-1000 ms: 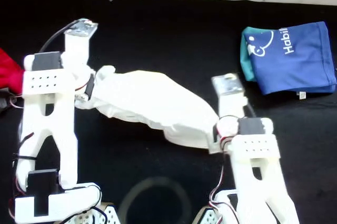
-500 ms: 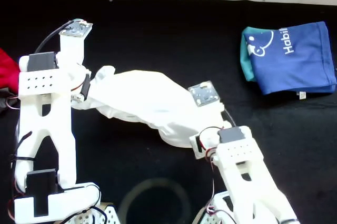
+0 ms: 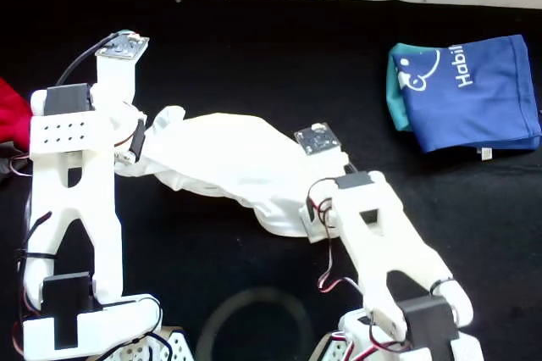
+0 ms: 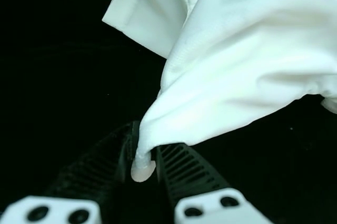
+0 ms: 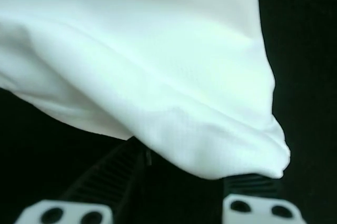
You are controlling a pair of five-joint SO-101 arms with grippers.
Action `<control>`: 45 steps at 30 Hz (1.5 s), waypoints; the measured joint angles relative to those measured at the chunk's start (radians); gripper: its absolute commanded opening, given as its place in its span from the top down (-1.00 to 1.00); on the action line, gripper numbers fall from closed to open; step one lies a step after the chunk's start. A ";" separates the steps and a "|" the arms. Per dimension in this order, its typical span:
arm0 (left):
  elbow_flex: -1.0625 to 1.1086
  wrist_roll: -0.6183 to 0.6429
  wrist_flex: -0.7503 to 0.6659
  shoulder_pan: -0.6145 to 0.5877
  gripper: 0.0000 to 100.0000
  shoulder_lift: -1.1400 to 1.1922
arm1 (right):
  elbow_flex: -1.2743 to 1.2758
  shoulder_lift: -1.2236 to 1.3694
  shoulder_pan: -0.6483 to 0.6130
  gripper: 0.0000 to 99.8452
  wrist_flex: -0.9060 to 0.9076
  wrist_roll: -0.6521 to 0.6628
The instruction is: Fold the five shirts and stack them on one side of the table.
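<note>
From above, the crumpled white shirt [image 3: 237, 166] sags across the middle of the black tabletop [image 3: 254, 47], strung between the left hand [image 3: 138, 153] and the right hand [image 3: 315, 224]. A folded blue shirt [image 3: 470, 94] lies on a teal one at the far right, well apart, and a red cloth [image 3: 10, 115] shows at the left edge. The white shirt is bunched rather than flat, so a fold made now would likely trap wrinkles.

At the left wrist, the left hand [image 4: 145, 162] is closed on a small corner tip of the white shirt [image 4: 237, 61]. With so little fabric pinched, a pull could slip it free.

At the right wrist, the right hand [image 5: 183, 167] has its jaws standing apart, the white shirt [image 5: 158, 66] draped over them and apparently unpinched. Closing here may catch several layers, or miss the hem.
</note>
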 measured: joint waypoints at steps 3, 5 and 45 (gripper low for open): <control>0.000 0.000 0.000 0.000 0.98 0.000 | -0.003 0.002 0.000 0.98 0.000 0.000; 0.000 0.000 0.000 0.000 0.98 0.000 | -0.003 0.002 0.005 0.99 0.000 -0.002; 0.502 0.143 -0.158 0.468 0.90 -0.012 | -0.132 -0.655 0.377 0.99 0.265 0.164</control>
